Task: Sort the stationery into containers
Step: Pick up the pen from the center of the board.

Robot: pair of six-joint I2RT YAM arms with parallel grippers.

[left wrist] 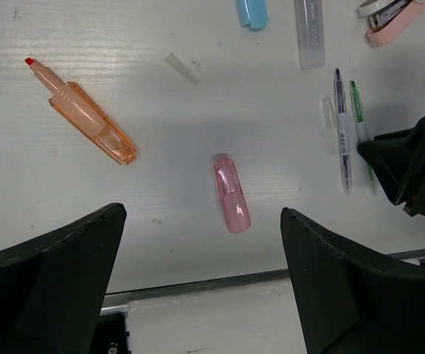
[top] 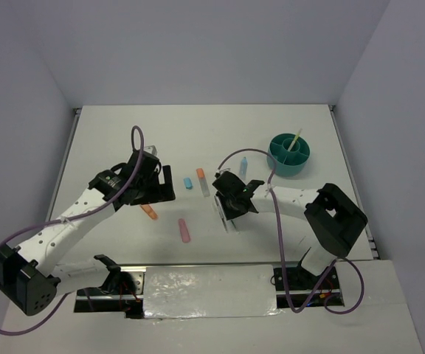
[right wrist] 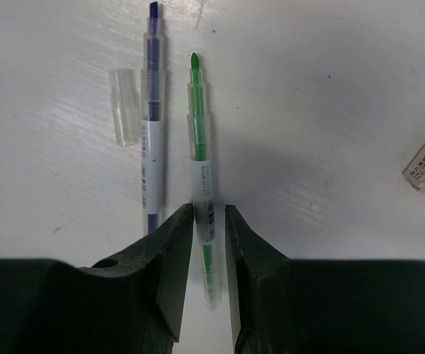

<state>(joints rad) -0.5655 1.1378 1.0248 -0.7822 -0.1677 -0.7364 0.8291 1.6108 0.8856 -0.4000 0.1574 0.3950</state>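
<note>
The left hand (left wrist: 203,212) is hovering above the worktop (left wrist: 198,110) with its fingers (left wrist: 50,287) spread wide and gripping nothing. A pink highlighter (left wrist: 231,193) is lying flat on the worktop below the gap between them. An orange highlighter (left wrist: 87,122), uncapped with its tip exposed, is lying to the left of the pink one and well apart from it. A blue cap (left wrist: 251,12) is resting farther out.

The right hand (right wrist: 209,210) is sitting low over the middle of the worktop, its fingers (right wrist: 164,273) drawn close around a green pen (right wrist: 201,169). One finger is meeting the barrel, while a thin gap is showing on the other side, so whether the pinch is firm cannot be told. The green pen is lying flat on the worktop. A purple pen (right wrist: 151,125) is lying parallel just beside it, and a clear cap (right wrist: 124,105) is lying just beside the purple pen.

The teal organiser (top: 286,168) is standing at the far right of the worktop, well apart from both hands. A yellow pen (top: 295,139) is leaning inside one of its compartments — which one cannot be told.
</note>
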